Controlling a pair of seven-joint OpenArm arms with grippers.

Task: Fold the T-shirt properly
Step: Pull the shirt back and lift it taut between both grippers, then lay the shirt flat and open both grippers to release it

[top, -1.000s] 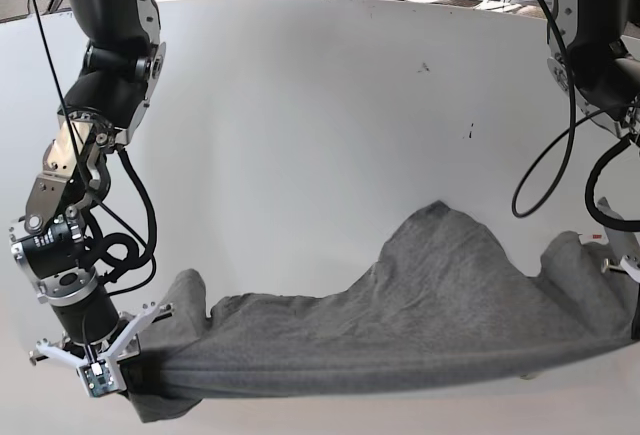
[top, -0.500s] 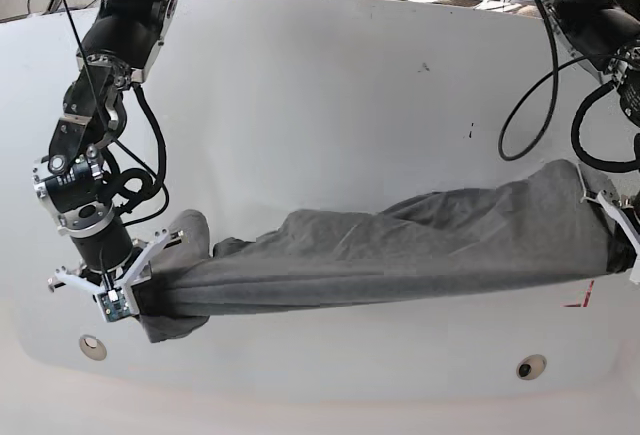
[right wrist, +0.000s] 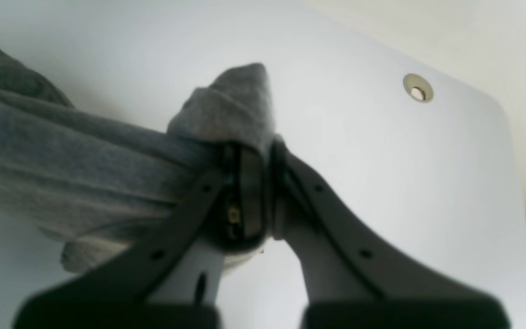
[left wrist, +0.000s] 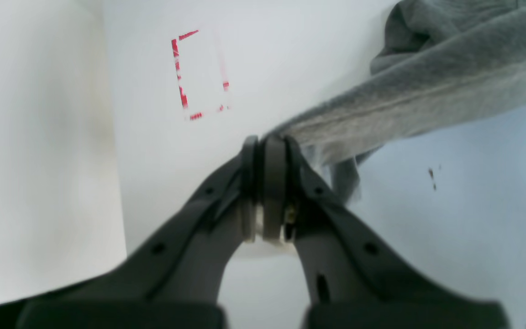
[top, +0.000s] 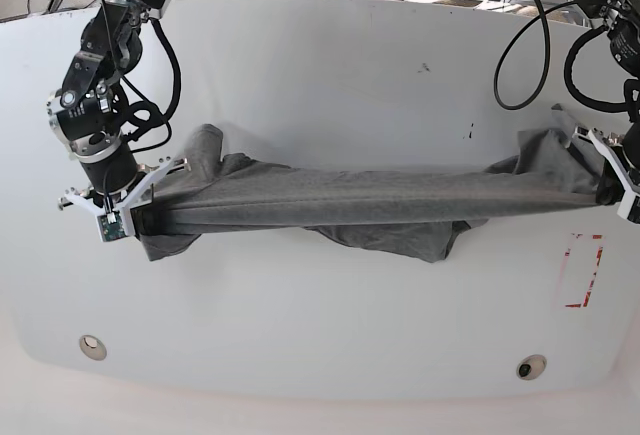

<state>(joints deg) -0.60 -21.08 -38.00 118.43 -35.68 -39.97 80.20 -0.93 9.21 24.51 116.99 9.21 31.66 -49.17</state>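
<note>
The dark grey T-shirt (top: 370,200) hangs stretched in a long band across the white table (top: 320,85), held up at both ends, with a loose fold sagging under its middle. At the base view's left end, my right gripper (top: 130,217) is shut on bunched fabric; in its wrist view the T-shirt (right wrist: 85,155) wraps over the right gripper (right wrist: 256,151). My left gripper (top: 612,193) is shut on the other end at the base view's right. There the T-shirt (left wrist: 427,91) runs up and away from the pinched left gripper (left wrist: 267,141).
A red rectangle outline (top: 582,270) is marked on the table near the front right, also visible as a red outline (left wrist: 201,73) in the left wrist view. Two round holes (top: 92,345) (top: 530,366) sit near the table's front edge. Cables hang beyond the far edge.
Both arms have carried the T-shirt away from the table's front edge toward the middle and lowered it. The cloth has pulled taut into a narrower band.
</note>
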